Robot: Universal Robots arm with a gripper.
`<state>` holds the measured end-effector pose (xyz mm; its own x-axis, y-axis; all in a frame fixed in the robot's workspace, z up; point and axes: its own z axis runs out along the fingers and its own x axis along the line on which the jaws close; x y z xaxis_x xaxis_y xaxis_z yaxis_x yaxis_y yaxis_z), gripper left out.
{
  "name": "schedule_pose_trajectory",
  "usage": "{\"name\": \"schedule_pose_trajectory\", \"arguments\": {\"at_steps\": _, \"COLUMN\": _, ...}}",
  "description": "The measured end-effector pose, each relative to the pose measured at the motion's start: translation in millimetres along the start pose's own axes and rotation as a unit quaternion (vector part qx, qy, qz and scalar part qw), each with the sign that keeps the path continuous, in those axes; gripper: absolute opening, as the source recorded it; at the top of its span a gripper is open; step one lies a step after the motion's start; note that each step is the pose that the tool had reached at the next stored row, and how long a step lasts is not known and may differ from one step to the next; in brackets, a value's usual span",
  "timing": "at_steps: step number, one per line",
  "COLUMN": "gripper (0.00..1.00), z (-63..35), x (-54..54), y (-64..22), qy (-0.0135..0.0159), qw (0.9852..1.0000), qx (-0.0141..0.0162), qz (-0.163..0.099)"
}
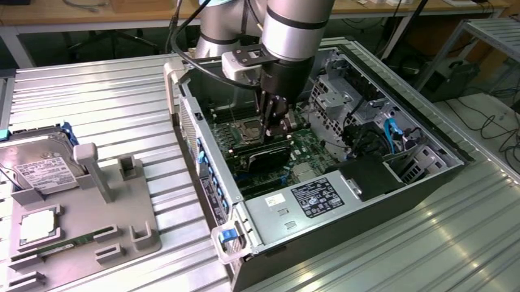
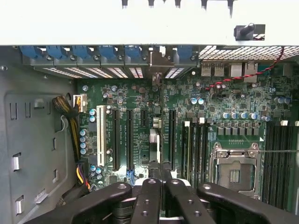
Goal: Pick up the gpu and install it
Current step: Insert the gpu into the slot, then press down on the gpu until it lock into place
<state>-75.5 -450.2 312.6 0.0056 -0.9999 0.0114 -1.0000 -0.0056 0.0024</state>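
The gpu (image 1: pixel 267 159) stood on edge inside the open computer case (image 1: pixel 422 176), seated down on the motherboard (image 1: pixel 313 152). My pincer (image 1: pixel 276 125) was right above it, fingers (image 2: pixel 152 198) closed and empty. At the exterior view's left, the hard drive (image 1: pixel 41 170) lay on the grey tray (image 1: pixel 130 213).

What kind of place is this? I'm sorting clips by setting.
Likely a robotics lab or workshop: an open PC case on a ribbed metal table, a parts fixture beside it, wooden benches behind.
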Motion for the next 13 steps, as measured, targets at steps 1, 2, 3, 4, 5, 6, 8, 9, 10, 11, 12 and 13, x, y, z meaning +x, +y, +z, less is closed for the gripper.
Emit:
{"name": "schedule_pose_trajectory", "arguments": {"at_steps": 1, "gripper": 0.11, "z": 0.0, "x": 0.0, "y": 0.0, "qy": 0.0, "qw": 1.0, "qx": 0.0, "qz": 0.0}}
{"name": "schedule_pose_trajectory", "arguments": {"at_steps": 2, "gripper": 0.11, "z": 0.0, "x": 0.0, "y": 0.0, "qy": 0.0, "qw": 1.0, "qx": 0.0, "qz": 0.0}}
{"name": "schedule_pose_trajectory", "arguments": {"at_steps": 3, "gripper": 0.11, "z": 0.0, "x": 0.0, "y": 0.0, "qy": 0.0, "qw": 1.0, "qx": 0.0, "qz": 0.0}}
{"name": "schedule_pose_trajectory", "arguments": {"at_steps": 4, "gripper": 0.11, "z": 0.0, "x": 0.0, "y": 0.0, "qy": 0.0, "qw": 1.0, "qx": 0.0, "qz": 0.0}}
{"name": "schedule_pose_trajectory", "arguments": {"at_steps": 5, "gripper": 0.11, "z": 0.0, "x": 0.0, "y": 0.0, "qy": 0.0, "qw": 1.0, "qx": 0.0, "qz": 0.0}}
{"name": "schedule_pose_trajectory", "arguments": {"at_steps": 6, "gripper": 0.11, "z": 0.0, "x": 0.0, "y": 0.0, "qy": 0.0, "qw": 1.0, "qx": 0.0, "qz": 0.0}}
{"name": "schedule_pose_trajectory", "arguments": {"at_steps": 8, "gripper": 0.11, "z": 0.0, "x": 0.0, "y": 0.0, "qy": 0.0, "qw": 1.0, "qx": 0.0, "qz": 0.0}}
{"name": "schedule_pose_trajectory", "arguments": {"at_steps": 9, "gripper": 0.11, "z": 0.0, "x": 0.0, "y": 0.0, "qy": 0.0, "qw": 1.0, "qx": 0.0, "qz": 0.0}}
{"name": "schedule_pose_trajectory", "arguments": {"at_steps": 10, "gripper": 0.11, "z": 0.0, "x": 0.0, "y": 0.7, "qy": 0.0001, "qw": 1.0, "qx": 0.0, "qz": 0.0}}
{"name": "schedule_pose_trajectory", "arguments": {"at_steps": 11, "gripper": 0.11, "z": 0.0, "x": 0.0, "y": 5.1, "qy": 0.0001, "qw": 1.0, "qx": -0.0001, "qz": 0.0}}
{"name": "schedule_pose_trajectory", "arguments": {"at_steps": 12, "gripper": 0.11, "z": 0.2, "x": 0.0, "y": 10.5, "qy": 0.0, "qw": 1.0, "qx": 0.0, "qz": 0.0}}
{"name": "schedule_pose_trajectory", "arguments": {"at_steps": 13, "gripper": 0.11, "z": 0.2, "x": 0.0, "y": 13.6, "qy": 0.0, "qw": 1.0, "qx": 0.0, "qz": 0.0}}
